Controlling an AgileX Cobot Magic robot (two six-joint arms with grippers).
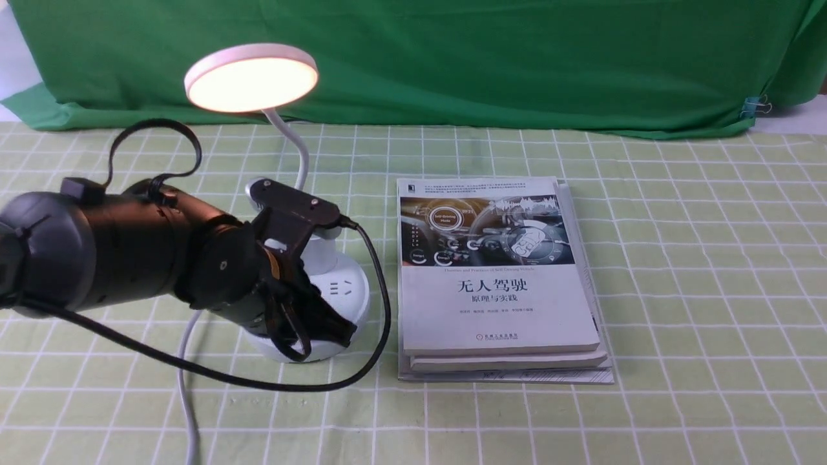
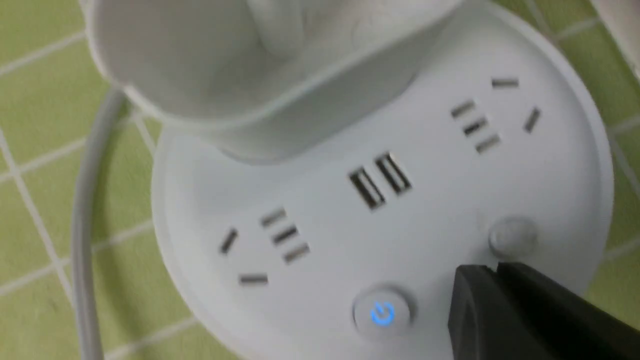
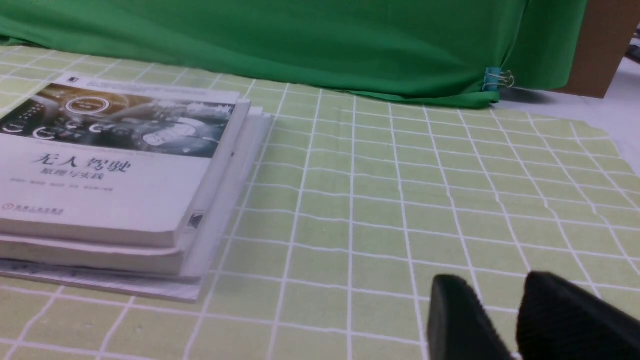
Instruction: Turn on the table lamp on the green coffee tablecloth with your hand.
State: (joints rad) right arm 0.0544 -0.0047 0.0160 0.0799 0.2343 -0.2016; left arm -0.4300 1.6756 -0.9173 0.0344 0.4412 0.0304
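"What's left of the table lamp (image 1: 349, 290)?"

"The robot's left arm (image 1: 142, 245), black and bulky, reaching in over the lamp's base and hiding part of it. A black cable (image 1: 381, 271) loops off it, and a pale cord (image 1: 187, 400) runs across the cloth, nearer us than the lamp."

"And its left gripper (image 2: 497, 272)?"

"Fingertips together, over the lamp's base, close by the plain button (image 2: 512, 237). I can't tell whether they touch it. The other button (image 2: 382, 313) shows a blue power symbol."

"The lamp itself?"

"Upright on the green coffee tablecloth (image 1: 711, 290), its round head (image 1: 252, 84) glowing warm."

"Further right?"

"A stack of books (image 1: 497, 310) lies just beside the lamp, a book with a car-dashboard cover on top. Behind the lamp, a dark green cloth (image 1: 413, 64) stretches across, with a blue clip (image 1: 751, 106) well to the lamp's right."

"The right gripper (image 3: 492, 295)?"

"Fingers apart, nothing between them but a view of the tablecloth. Only the right wrist view shows it, so I can't place it exactly against the lamp."
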